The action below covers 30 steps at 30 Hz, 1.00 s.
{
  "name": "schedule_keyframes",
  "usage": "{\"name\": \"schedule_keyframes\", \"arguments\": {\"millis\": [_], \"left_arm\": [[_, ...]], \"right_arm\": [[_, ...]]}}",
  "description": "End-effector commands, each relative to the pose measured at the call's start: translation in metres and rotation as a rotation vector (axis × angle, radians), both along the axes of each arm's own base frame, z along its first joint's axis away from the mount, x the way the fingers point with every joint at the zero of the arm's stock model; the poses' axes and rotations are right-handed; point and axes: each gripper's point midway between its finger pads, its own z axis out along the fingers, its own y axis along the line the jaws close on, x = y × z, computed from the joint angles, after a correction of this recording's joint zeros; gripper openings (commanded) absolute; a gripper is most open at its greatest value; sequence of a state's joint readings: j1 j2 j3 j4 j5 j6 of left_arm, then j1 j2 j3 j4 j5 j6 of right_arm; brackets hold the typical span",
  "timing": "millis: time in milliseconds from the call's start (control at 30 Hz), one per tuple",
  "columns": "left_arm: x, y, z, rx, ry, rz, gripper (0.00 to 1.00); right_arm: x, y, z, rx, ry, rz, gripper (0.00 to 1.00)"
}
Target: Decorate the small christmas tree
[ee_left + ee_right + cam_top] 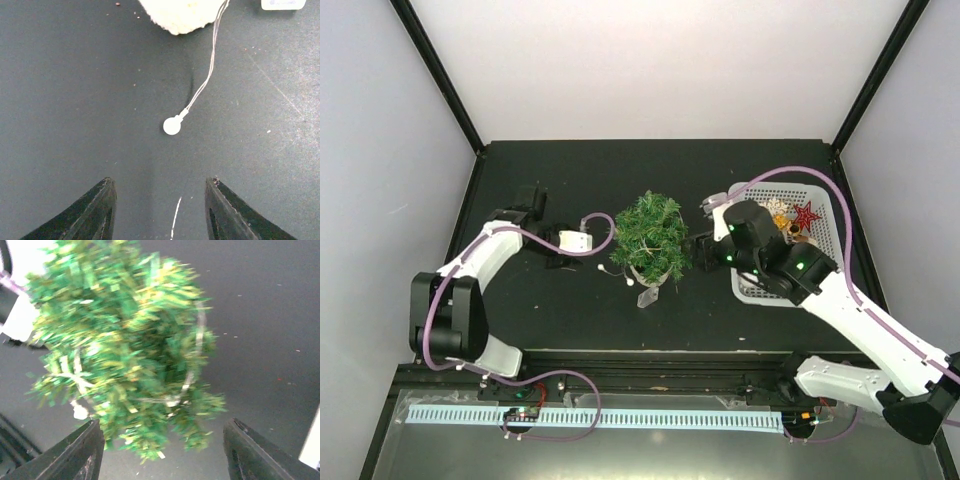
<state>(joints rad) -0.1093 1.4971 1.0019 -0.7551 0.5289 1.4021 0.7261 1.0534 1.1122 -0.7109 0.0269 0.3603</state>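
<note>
**Small tree upright at mid-table, both pincers open**

The small bushy dark-green artificial christmas tree is placed near the middle of the black table, between the two arms. It is stood in its little white pot, so its long axis is vertical and its top is pointed up, toward the top camera. A pale tag is laid on the table at the near side of the pot; its writing cannot be read. In the left wrist view the corner of a white label is seen, with faint marks too small to read.

The left gripper is held just beside the tree on its left, its jaws partly apart with only bare table between them. A small white round disc on a thin cord is seen ahead of them.

The right gripper is held at the right of the tree, its jaws wide and nothing gripped; the foliage before them is blurred. Behind it a white plastic mesh basket with a red star ornament is seen
</note>
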Motion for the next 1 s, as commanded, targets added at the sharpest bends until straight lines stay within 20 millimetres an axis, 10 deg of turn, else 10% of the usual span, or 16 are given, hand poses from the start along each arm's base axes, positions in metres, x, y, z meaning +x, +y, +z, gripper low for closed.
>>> {"name": "schedule_keyframes", "arguments": {"millis": [0,333,700,967], "left_arm": [[-0.004,0.006,0.018,-0.062,-0.007,0.045,0.50],[-0.017,0.014,0.075,-0.211,-0.049,0.172,0.51],[-0.063,-0.007,0.140,-0.397,-0.123,0.158,0.56],[-0.079,-0.006,0.138,-0.378,-0.141,0.149,0.58]], "right_arm": [[-0.019,0.021,0.005,-0.028,-0.006,0.053,0.65],[-0.064,0.061,-0.039,0.063,0.124,0.203,0.38],[-0.026,0.060,-0.085,-0.045,0.145,0.095,0.38],[0.006,0.039,-0.097,-0.048,0.151,0.021,0.38]]}}
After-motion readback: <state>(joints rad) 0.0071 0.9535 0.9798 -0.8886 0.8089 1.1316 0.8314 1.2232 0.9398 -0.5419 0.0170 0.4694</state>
